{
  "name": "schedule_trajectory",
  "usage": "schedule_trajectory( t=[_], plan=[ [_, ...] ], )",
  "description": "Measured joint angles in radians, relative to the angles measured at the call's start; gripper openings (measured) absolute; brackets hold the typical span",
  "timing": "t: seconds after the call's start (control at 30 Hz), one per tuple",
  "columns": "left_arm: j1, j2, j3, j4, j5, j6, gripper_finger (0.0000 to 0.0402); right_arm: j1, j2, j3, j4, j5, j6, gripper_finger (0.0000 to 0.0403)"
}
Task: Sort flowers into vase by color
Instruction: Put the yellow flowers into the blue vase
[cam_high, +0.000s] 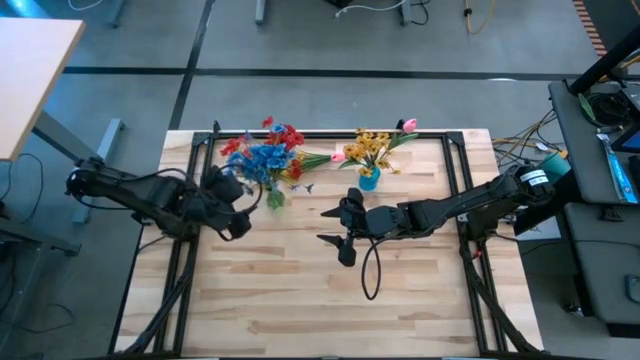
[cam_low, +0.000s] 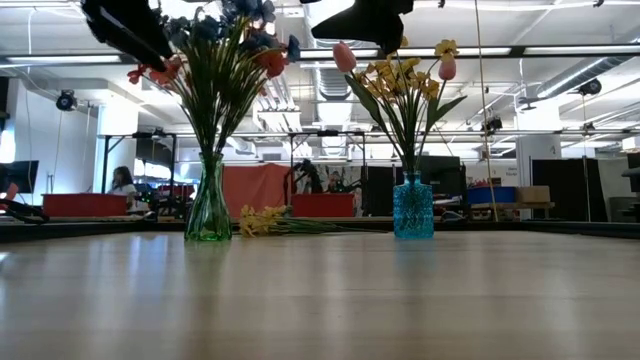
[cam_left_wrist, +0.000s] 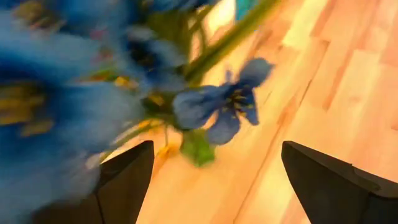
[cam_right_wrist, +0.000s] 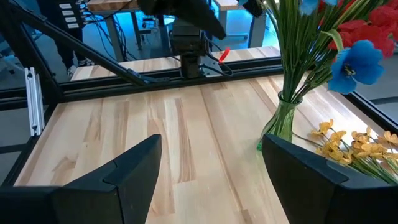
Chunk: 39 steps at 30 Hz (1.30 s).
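My left pincer (cam_high: 243, 207) hangs spread beside the blue flowers (cam_high: 264, 160); my right pincer (cam_high: 338, 236) waits spread over the tabletop (cam_high: 300, 290).

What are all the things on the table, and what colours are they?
Green glass vase: one, clear green, back left of the table, holding red and blue flowers.
Blue vase: one, bright blue, back middle, holding yellow flowers and pink buds.
Loose yellow spray: one, lying flat on the table between the vases.
Table: one, light wood.
Left gripper: black, open, empty, close beside the blue blooms.
Right gripper: black, open, empty, over mid-table, pointing toward the green vase.
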<state>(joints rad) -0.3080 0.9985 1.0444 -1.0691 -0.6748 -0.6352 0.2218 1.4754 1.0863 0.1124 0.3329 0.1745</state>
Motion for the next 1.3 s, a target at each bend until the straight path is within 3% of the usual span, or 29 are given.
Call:
schedule_trajectory(
  t=[0.13,0.43,0.53,0.67,1.0,1.13,1.3],
  plan=[
    [0.000,0.000,0.058,-0.117,0.001,-0.084,0.0336,0.000,0.000,0.000,0.000,0.000,-0.002,0.0270],
    [0.000,0.000,0.172,-0.305,0.011,-0.048,0.0336,0.000,0.000,0.000,0.000,0.000,0.000,0.0270],
    [0.000,0.000,0.212,-0.393,0.057,-0.050,0.0336,0.000,0.000,0.000,-0.008,0.000,0.001,0.0272],
    [-0.001,-0.017,0.257,-0.416,0.086,-0.040,0.0336,0.000,-0.025,0.019,-0.108,-0.001,0.018,0.0270],
    [-0.023,-0.137,0.243,-0.415,0.026,-0.059,0.0336,0.000,-0.028,0.352,-0.627,0.005,-0.014,0.0255],
    [-0.027,-0.187,0.232,-0.413,-0.011,-0.088,0.0336,-0.023,-0.028,0.519,-0.699,0.007,-0.086,0.0249],
    [-0.027,-0.239,0.222,-0.396,-0.125,-0.105,0.0335,-0.137,-0.010,0.714,-0.785,0.008,-0.197,0.0238]
  ],
)
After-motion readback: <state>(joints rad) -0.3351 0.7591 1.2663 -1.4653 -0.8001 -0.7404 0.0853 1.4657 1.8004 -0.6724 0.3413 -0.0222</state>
